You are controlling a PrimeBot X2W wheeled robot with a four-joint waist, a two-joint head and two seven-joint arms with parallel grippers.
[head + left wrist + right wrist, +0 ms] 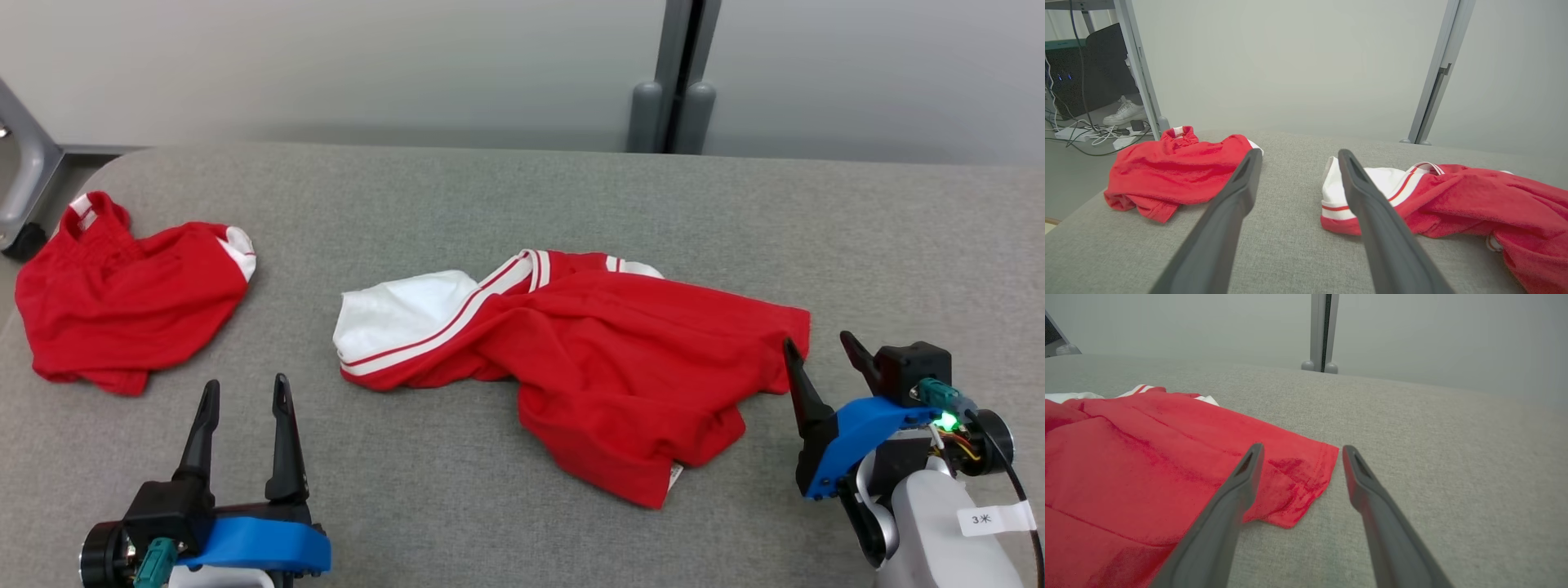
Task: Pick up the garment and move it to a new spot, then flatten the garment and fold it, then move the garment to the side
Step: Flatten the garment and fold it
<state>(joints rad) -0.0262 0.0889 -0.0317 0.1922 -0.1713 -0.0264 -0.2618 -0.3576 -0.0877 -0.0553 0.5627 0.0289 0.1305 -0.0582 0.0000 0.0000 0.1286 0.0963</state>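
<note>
Trouble seemed likeliest at the grab: the crumpled red-and-white garment (604,367) lay in layers mid-frame on the grey tabletop (490,204), so a pinch at its right corner might have caught one layer and bunched the rest. The right end effector (818,343) stood spread at that corner, lower right; the left end effector (247,392) stood spread and empty at the lower left, near a second red garment (122,294) at the left edge, which a stray reach could have snagged.

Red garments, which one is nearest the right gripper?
The larger red-and-white garment in the middle; its corner lies by the right gripper. The smaller garment sits far left.
</note>
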